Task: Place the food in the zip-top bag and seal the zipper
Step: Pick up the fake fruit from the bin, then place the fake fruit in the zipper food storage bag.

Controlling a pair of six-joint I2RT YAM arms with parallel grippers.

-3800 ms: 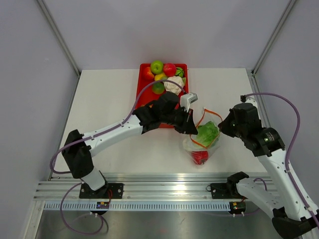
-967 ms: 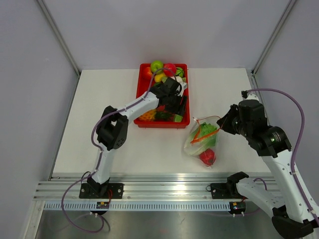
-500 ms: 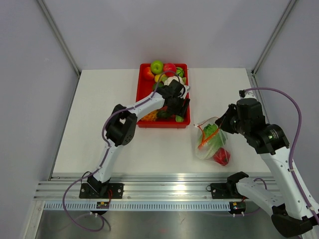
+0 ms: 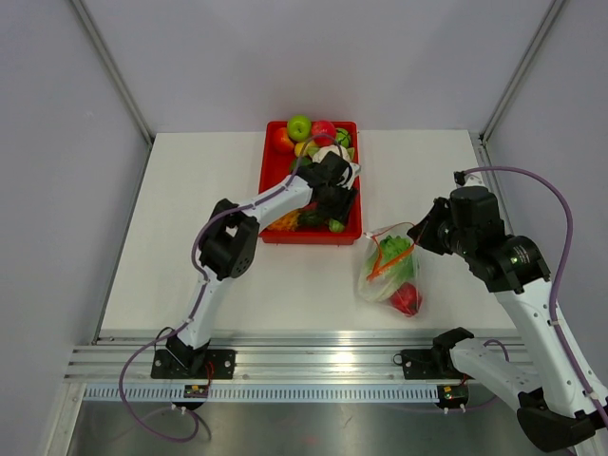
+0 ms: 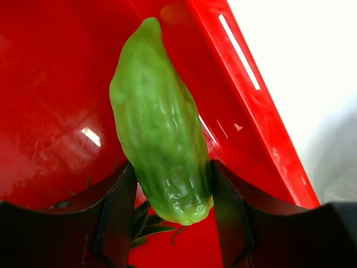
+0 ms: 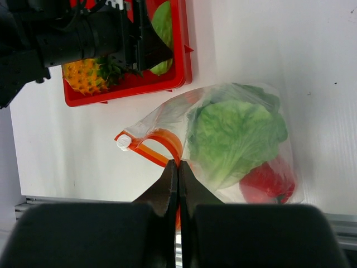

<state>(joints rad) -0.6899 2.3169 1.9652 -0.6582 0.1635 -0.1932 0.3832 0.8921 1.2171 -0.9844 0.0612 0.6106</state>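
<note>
My left gripper (image 4: 334, 215) reaches into the near right corner of the red tray (image 4: 269, 180). Its fingers press both sides of a green cucumber piece (image 5: 159, 128), which still rests against the tray's right wall (image 5: 251, 117). My right gripper (image 6: 178, 164) is shut on the orange-red zipper (image 6: 150, 146) of the clear zip-top bag (image 4: 372, 281), holding the mouth up and part open. A leafy green lettuce (image 6: 234, 134) and a red tomato (image 6: 268, 181) are inside the bag. The bag sits right of the tray, on the table.
The tray also holds an orange pineapple (image 4: 285, 220), a white cauliflower (image 4: 328, 152), a green apple (image 4: 299, 126) and red fruit (image 4: 324, 131). The left arm (image 6: 67, 33) stretches over the tray, close to the bag's mouth. The table's near edge lies just below the bag.
The left gripper's jaws have closed in on the cucumber piece in the tray. The bag in the right gripper swung right, then back to the left.
</note>
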